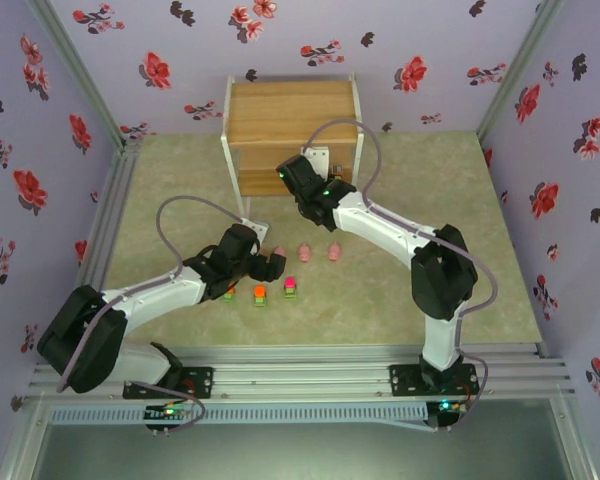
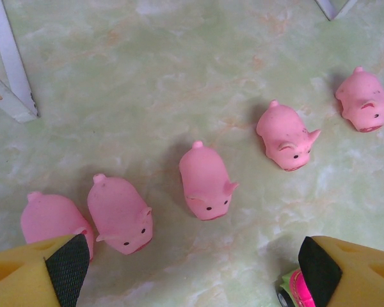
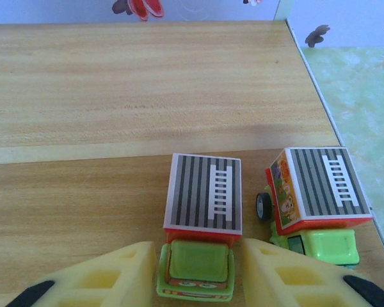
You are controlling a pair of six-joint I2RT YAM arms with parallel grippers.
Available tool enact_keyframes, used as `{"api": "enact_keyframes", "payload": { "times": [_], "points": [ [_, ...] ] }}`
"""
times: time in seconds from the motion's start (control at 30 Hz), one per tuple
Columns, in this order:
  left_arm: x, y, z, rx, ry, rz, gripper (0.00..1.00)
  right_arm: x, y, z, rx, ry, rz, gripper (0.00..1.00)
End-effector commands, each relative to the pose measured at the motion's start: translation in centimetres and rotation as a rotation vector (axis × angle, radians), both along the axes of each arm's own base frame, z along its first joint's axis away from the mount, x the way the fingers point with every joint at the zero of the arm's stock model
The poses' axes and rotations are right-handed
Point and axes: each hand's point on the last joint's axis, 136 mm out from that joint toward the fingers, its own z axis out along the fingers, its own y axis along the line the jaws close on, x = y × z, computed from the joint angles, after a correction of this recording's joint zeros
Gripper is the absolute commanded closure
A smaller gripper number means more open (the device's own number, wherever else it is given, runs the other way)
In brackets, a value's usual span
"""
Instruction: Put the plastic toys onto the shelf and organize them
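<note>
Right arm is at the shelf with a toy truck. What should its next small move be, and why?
Probably open the right gripper and back off: its fingers hug the green cab of a truck that sits flat on the shelf, beside a second truck.

On the shelf (image 3: 83, 128), one truck (image 3: 203, 211) is sitting between the fingers of the right pincer (image 3: 200, 275), a second truck (image 3: 317, 192) just right of it. Ahead of the left pincer (image 2: 193, 268) five pigs (image 2: 205, 182) are standing in a row, a wheeled toy (image 2: 291, 291) by its right finger.
</note>
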Motion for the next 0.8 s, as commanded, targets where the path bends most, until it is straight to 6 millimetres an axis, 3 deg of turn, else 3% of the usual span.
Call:
{"api": "enact_keyframes", "payload": {
  "times": [0.0,0.4,0.77],
  "points": [
    [0.2,-0.2,1.0,-0.025,-0.016,-0.003,0.11,-0.4,-0.3,2.3,0.013,-0.048,-0.002,0.83],
    [0.1,-0.1,1.1,-0.028,-0.018,-0.002,0.11,-2.3,-0.4,3.3,0.02,-0.067,0.012,0.83],
    [0.1,-0.1,1.5,-0.041,-0.032,-0.001,0.1,-6.0,-0.5,3.6,0.019,-0.085,0.037,0.83]
  ]
}}
